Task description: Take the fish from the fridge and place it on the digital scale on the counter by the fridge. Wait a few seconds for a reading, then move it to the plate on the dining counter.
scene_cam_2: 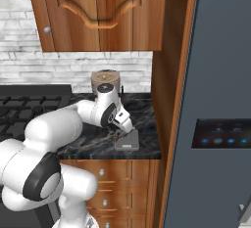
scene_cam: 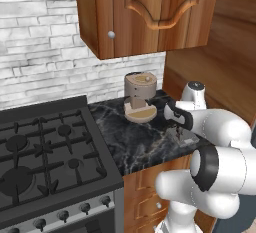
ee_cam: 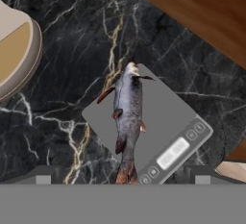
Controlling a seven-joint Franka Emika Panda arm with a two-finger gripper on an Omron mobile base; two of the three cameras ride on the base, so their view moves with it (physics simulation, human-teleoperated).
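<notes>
The slim dark grey fish (ee_cam: 128,117) lies lengthwise on the flat grey digital scale (ee_cam: 161,122), head away from the hand and tail toward it. The scale (scene_cam_2: 127,142) sits near the front right corner of the narrow black marble counter (scene_cam_2: 93,141), beside the fridge (scene_cam_2: 220,75). My gripper (ee_cam: 122,177) hovers just above the scale, open, its two fingertips (ee_cam: 43,175) wide apart on either side of the fish's tail and not touching it. From the left base view the gripper (scene_cam: 178,128) points down at the scale (scene_cam: 186,138).
A tan coffee machine (scene_cam: 140,97) stands at the back of the counter, close behind the hand. A black gas stove (scene_cam: 45,152) adjoins the counter on the left. Wooden wall cabinets (scene_cam_2: 98,11) hang overhead, and a wooden side panel (scene_cam_2: 164,75) separates counter from fridge.
</notes>
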